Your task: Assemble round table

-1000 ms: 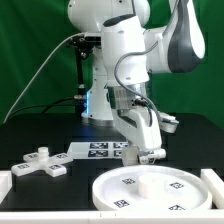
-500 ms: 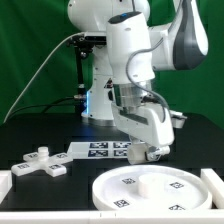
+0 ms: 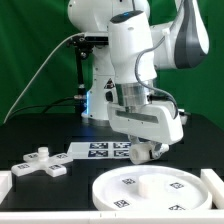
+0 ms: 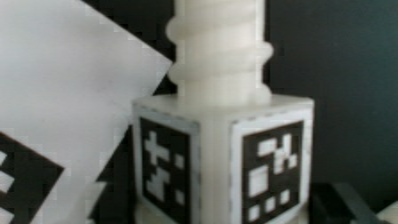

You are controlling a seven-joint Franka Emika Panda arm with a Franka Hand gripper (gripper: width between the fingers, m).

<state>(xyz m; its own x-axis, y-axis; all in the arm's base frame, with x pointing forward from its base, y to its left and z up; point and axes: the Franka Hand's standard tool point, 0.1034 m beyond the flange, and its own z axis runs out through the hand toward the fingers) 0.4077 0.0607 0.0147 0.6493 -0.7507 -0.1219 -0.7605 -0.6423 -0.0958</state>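
Leg (image 4: 221,90): held in the gripper (image 3: 148,150), whose fingers are stopped fairly wide on it. The fingers are largely hidden, so the hold is inferred from the leg having travelled with the hand over the last second. In the wrist view the leg fills the picture, with its tagged square block nearest and its ribbed stem running away from the camera.

Change noted: over the last second the wrist has turned. The hand, slanted before, now shows its broad face to the exterior view. Its position has hardly altered, with a small drift toward the exterior view's right and back again.

Layout: the disc (image 3: 100,190) lies flat at 5 o'clock in the exterior view, nothing fitted to it. The leg hangs near the disc's 12 o'clock, beyond its far rim. The foot (image 3: 40,163) lies loose at 8 o'clock, well apart. The marker board (image 3: 100,150) sits at the gripper's 9 o'clock.

Assessment: this is a reorientation of the leg, not a placement. Neither the leg-to-disc joint nor the foot joint has been made, so assembly is at an early stage.
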